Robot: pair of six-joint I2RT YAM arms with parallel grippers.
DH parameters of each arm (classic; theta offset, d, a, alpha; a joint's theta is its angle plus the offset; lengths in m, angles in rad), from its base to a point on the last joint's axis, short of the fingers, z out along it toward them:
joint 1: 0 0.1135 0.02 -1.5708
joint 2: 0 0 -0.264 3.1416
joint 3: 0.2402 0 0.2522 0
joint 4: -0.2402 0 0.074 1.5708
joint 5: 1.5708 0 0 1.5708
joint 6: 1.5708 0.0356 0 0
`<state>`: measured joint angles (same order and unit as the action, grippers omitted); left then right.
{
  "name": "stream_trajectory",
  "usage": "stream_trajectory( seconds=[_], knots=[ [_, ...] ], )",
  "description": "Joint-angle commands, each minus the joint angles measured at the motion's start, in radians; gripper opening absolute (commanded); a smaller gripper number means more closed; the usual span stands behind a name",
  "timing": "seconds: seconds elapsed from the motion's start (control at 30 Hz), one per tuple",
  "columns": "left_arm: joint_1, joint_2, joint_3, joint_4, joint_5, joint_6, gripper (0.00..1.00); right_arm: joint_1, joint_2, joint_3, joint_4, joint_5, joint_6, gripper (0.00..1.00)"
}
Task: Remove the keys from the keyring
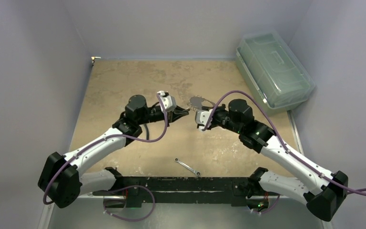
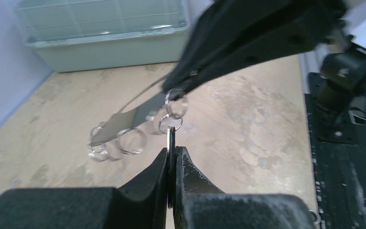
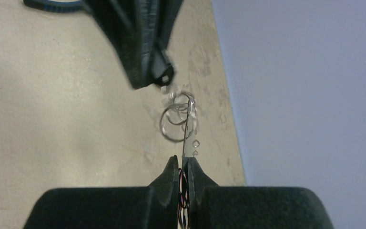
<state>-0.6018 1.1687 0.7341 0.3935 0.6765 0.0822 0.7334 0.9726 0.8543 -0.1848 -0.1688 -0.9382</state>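
Above the bench (image 1: 124,86) centre, left pincer (image 2: 172,151) and right pincer (image 3: 185,161) each clamp tight on the linked silvery keyring (image 3: 187,107) strung between them, with a wrench (image 1: 187,167) lying at six o'clock.

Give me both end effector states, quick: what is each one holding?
Left end effector: closed, pinching one of the keys edge-on.
Right end effector: closed on the keyring.
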Motion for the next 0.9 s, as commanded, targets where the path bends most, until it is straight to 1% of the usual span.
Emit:
stream_trajectory(
  seconds=[0.0,0.07,0.13,0.2,0.33,0.4,0.47,0.5,0.53,0.63,0.7,0.77,0.83,0.87],
  knots=[
    [-0.111,0.003,0.047,-0.015,-0.009,0.006,0.00,-0.026,-0.006,0.068,-0.017,-0.019,0.050,0.00],
    [-0.093,0.017,0.089,-0.084,-0.010,0.021,0.00,-0.028,0.016,0.117,-0.081,-0.093,0.077,0.00],
    [-0.033,0.018,0.111,-0.127,0.031,0.028,0.00,-0.041,0.038,0.144,-0.177,-0.151,0.110,0.00],
    [0.010,0.028,0.149,-0.206,0.073,0.042,0.00,-0.056,0.064,0.158,-0.285,-0.233,0.148,0.00],
    [0.052,0.054,0.211,-0.351,0.140,0.100,0.00,-0.080,0.121,0.205,-0.407,-0.370,0.242,0.00],
    [0.063,0.082,0.244,-0.433,0.134,0.099,0.00,-0.094,0.197,0.292,-0.500,-0.425,0.274,0.00],
    [0.073,0.124,0.280,-0.491,0.144,0.062,0.00,-0.129,0.317,0.438,-0.676,-0.504,0.255,0.00],
    [0.074,0.138,0.288,-0.503,0.148,0.041,0.00,-0.148,0.373,0.507,-0.757,-0.545,0.239,0.00],
    [0.074,0.146,0.287,-0.499,0.151,0.015,0.00,-0.161,0.404,0.558,-0.787,-0.569,0.253,0.00],
    [0.071,0.159,0.301,-0.509,0.138,-0.023,0.00,-0.165,0.447,0.608,-0.788,-0.610,0.275,0.00],
    [0.074,0.163,0.341,-0.599,0.103,0.005,0.00,-0.166,0.451,0.586,-0.816,-0.643,0.240,0.00],
    [0.077,0.146,0.385,-0.725,0.090,0.088,0.00,-0.175,0.432,0.506,-0.787,-0.679,0.239,0.00],
    [0.077,0.116,0.406,-0.786,0.055,0.102,0.00,-0.178,0.394,0.407,-0.692,-0.678,0.267,0.00],
    [0.077,0.107,0.412,-0.807,0.049,0.098,0.00,-0.181,0.375,0.367,-0.622,-0.671,0.311,0.00]
  ],
)
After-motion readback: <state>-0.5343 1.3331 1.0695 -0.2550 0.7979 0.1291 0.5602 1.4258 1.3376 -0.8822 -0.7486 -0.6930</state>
